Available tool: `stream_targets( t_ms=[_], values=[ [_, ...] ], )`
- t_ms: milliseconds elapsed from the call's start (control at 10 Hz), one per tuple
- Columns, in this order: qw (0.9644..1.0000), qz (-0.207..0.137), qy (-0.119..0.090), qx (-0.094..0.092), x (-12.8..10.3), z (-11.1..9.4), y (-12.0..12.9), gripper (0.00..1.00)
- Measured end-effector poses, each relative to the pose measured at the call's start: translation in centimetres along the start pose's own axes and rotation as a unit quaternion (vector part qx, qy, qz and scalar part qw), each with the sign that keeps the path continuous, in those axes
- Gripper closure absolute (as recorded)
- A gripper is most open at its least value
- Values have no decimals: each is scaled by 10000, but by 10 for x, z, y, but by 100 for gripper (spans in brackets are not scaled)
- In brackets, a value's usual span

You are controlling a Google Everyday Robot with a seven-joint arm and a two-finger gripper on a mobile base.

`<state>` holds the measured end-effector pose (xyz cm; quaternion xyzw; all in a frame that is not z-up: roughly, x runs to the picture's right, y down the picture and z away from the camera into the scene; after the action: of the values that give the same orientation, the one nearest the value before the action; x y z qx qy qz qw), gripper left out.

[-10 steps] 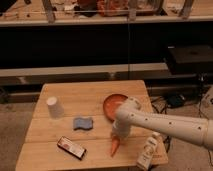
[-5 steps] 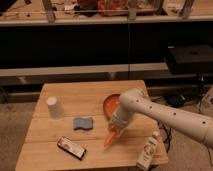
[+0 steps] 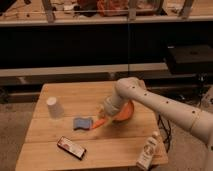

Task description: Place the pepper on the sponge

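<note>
The pepper (image 3: pixel 100 123) is held in the air at frame centre, slanting down-left; its lower tip only lines up in view with the right edge of the sponge (image 3: pixel 82 123), not touching it. The gripper (image 3: pixel 105 114) sits over the pepper's upper-right end; it has hold; the sponge lies to its lower left.

the white arm (image 3: pixel 170 107) is reached in from the right of the view and bent downward at its elbow; the gripper (image 3: pixel 105 115) is held above the table, clamped on the pepper (image 3: pixel 99 123).
</note>
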<state>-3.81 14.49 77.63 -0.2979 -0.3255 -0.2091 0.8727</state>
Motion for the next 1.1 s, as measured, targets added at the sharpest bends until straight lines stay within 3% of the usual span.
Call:
stream_targets(
  t_ms=[400,700,800,1100],
  values=[
    [9981,50,323,-522,-33,36,-57,100],
    [9956,55,712,-613,-38,61,-70,100],
    [9952,65,770,-608,-35,67,-71,97],
    [9943,105,832,-662,-21,90,-66,70]
  ],
)
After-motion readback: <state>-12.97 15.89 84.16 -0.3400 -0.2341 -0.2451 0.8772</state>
